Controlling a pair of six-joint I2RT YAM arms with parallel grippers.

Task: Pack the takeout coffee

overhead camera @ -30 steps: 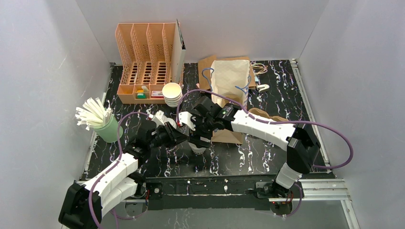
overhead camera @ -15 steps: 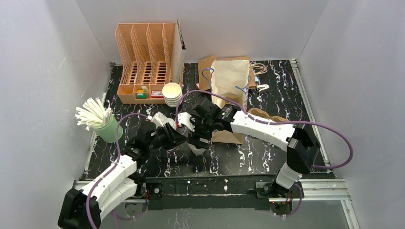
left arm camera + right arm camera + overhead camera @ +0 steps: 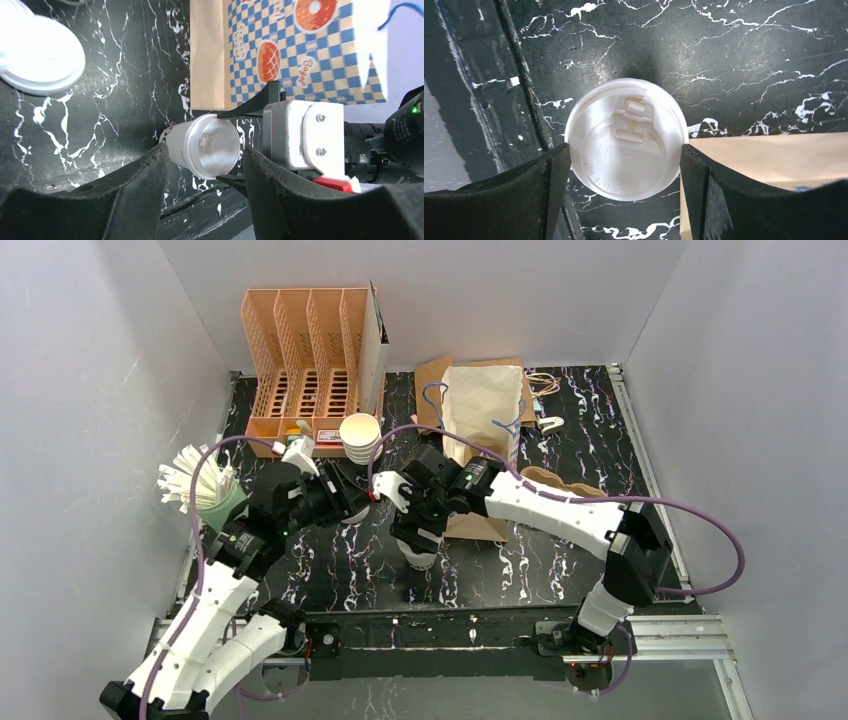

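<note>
Step in hand: capping and securing one cup (image 3: 179, 146) ahead of packing. The cup is found upright on the table (image 3: 545, 562), just in front of a flat brown sheet, with its lid (image 3: 626, 120) seated and apparently level all round. The right gripper (image 3: 625, 148) is set over it from above, its jaws spread wide, one finger against each side of the lid's rim, with no gap seen in the right wrist view. The cup is therefore judged to be held, though how firmly cannot be told. The left gripper (image 3: 206, 149) is stationed to the cup's left, well clear of it. Its jaws are parted and nothing is held or touched; the cup is merely sighted between them from a distance. A loose lid (image 3: 37, 57) is noted on the table nearby. No cup is yet seen in the tray (image 3: 560, 482) (a brown shape largely hidden behind the right arm, so its wells cannot be inspected) or in the bag (image 3: 485, 405) standing at the rear. The next move is judged to call for a straight lift, the cup being kept upright and the paper wall not crushed, then transfer to the tray.
</note>
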